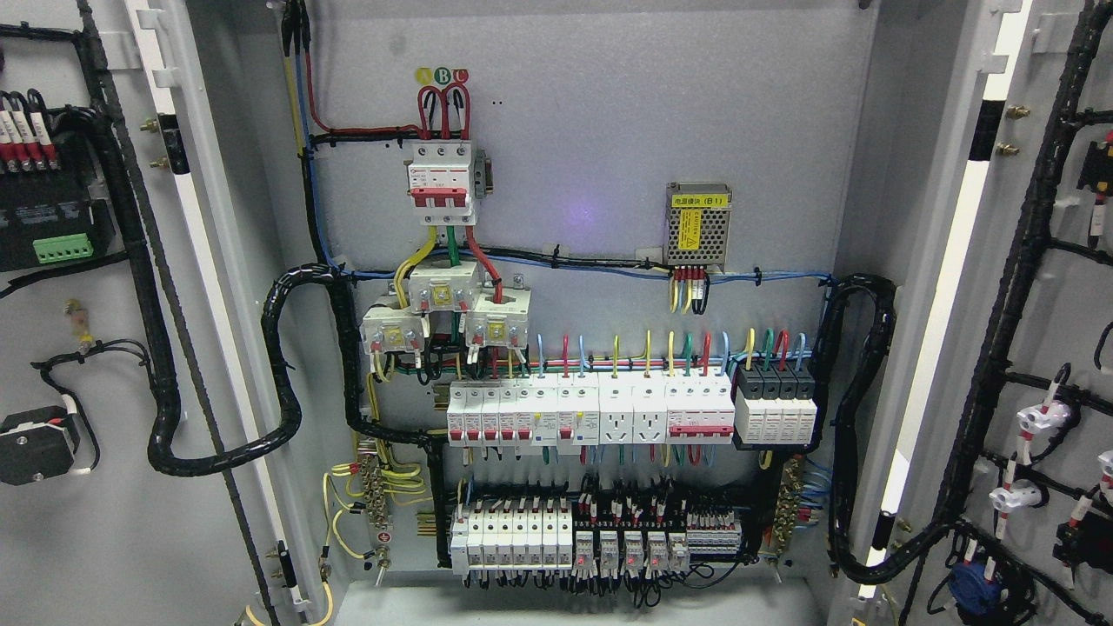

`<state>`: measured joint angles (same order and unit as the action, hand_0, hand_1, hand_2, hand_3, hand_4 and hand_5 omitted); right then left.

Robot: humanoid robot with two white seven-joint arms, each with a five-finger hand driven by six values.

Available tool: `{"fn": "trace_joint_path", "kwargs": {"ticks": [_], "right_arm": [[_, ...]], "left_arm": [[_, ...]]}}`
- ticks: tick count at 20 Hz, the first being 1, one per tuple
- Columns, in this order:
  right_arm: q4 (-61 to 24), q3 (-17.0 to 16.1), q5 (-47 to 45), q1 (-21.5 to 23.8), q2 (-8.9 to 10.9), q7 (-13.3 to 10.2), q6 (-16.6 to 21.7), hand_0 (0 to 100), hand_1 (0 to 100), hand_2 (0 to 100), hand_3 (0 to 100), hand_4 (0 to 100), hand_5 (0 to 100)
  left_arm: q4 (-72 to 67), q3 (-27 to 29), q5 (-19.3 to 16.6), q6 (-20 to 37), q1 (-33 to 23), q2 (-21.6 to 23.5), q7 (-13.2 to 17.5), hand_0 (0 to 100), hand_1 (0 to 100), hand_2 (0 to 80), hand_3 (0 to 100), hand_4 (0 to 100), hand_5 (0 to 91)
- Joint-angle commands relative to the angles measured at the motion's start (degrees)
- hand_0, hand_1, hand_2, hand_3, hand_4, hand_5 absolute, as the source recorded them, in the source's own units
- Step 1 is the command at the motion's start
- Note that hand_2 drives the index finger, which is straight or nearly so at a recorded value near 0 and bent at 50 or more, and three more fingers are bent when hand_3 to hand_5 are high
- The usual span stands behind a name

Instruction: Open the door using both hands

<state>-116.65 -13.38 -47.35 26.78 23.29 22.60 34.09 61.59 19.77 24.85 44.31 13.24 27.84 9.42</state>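
Both doors of the grey electrical cabinet stand swung wide. The left door (96, 487) fills the left edge, its inner face carrying black cable looms and a green terminal block. The right door (1056, 348) fills the right edge with wired indicator backs. Between them the cabinet's back panel (591, 130) is fully exposed. Neither of my hands nor any arm shows in the head view.
On the panel sit a red-and-white main breaker (442, 178), three current transformers (443, 309), a mesh-cased power supply (697, 228), a row of breakers and sockets (626, 413) and lower relays (600, 539). Thick black conduits (283, 374) loop to each door.
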Motion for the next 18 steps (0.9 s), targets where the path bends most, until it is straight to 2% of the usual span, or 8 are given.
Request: {"fn": "trace_joint_path", "kwargs": {"ticks": [1,4,8,10,13,16,18], "right_arm": [[1.9,14.4,3.1,-0.3,2.81,0.0,-0.3,6,14,0,0,0,0],[5.9,20.0,4.2,-0.5,2.72,0.0,-0.4,6,14,0,0,0,0],[9.5,24.8,4.7,-0.3,2.64,0.0,-0.4,6,14,0,0,0,0],[12.3,27.7,6.5,-0.5,2.29,0.0,-0.4,6,14,0,0,0,0],[19.6,31.1,8.7,-1.9,1.24,0.0,-0.4,6,14,0,0,0,0],[29.3,32.2,12.3,-2.5,-2.36,0.0,-0.3,6,14,0,0,0,0],[36.2,32.8,14.3,-2.5,-4.38,0.1,-0.3,6,14,0,0,0,0]], "left_arm": [[20.7,-3.6,0.0,29.2,-6.3,-3.2,0.0,12,56,0.0,0,0,0.0],[26.1,-7.9,-0.2,29.3,-11.7,-5.0,0.0,12,56,0.0,0,0,0.0],[27.5,-18.0,-1.4,30.4,-17.4,-8.1,0.5,12,56,0.0,0,0,0.0],[26.1,-22.8,-7.7,32.4,-20.3,-10.5,0.5,12,56,0.0,0,0,0.0],[20.4,-27.3,-13.5,34.6,-23.2,-14.9,0.4,12,56,0.0,0,0,0.0],[9.8,-28.0,-19.3,34.6,-24.2,-19.7,0.4,12,56,0.0,0,0,0.0],[-0.1,-27.9,-21.8,34.6,-24.2,-21.6,0.3,12,56,0.0,0,0,0.0]]}}
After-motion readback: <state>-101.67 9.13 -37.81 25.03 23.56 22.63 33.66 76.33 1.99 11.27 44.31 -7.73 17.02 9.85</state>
